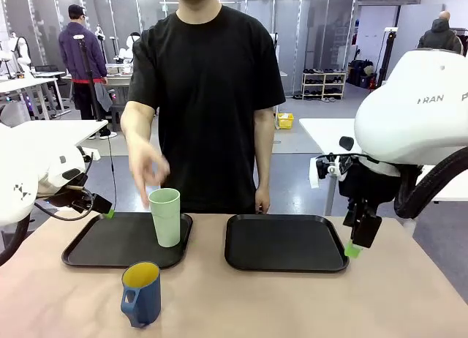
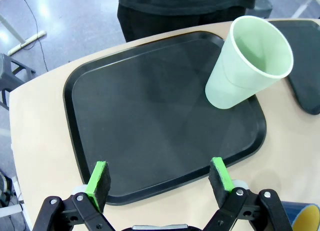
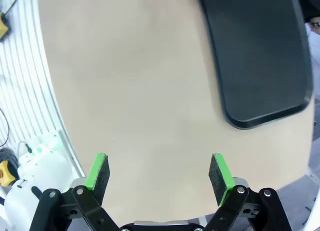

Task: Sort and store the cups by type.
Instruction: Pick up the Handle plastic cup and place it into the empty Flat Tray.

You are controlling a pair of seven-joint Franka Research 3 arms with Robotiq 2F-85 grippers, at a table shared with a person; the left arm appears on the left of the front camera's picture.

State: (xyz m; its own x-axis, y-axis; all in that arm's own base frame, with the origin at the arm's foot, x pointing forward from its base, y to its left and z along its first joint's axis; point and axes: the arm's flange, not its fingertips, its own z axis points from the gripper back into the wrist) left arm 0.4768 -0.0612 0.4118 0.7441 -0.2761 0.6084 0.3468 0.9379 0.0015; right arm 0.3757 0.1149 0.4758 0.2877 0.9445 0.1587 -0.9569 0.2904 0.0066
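A tall pale green tumbler point(image 1: 166, 216) stands upright on the right part of the left black tray point(image 1: 110, 243); from the left wrist it shows as the tumbler point(image 2: 248, 61) at the tray's far right corner. A dark blue handled mug point(image 1: 142, 293) with a yellow inside stands on the table in front of that tray, its rim point(image 2: 306, 216) peeking in at the wrist view's corner. My left gripper point(image 2: 160, 178) hangs open over the tray's left edge, holding nothing. My right gripper point(image 3: 158, 172) is open above bare table to the right of the right tray point(image 1: 285, 242).
The person stands at the far side, one blurred hand point(image 1: 148, 168) in the air just above and left of the tumbler. The right tray point(image 3: 260, 56) holds nothing. The table's edge point(image 3: 55, 116) runs close by the right gripper.
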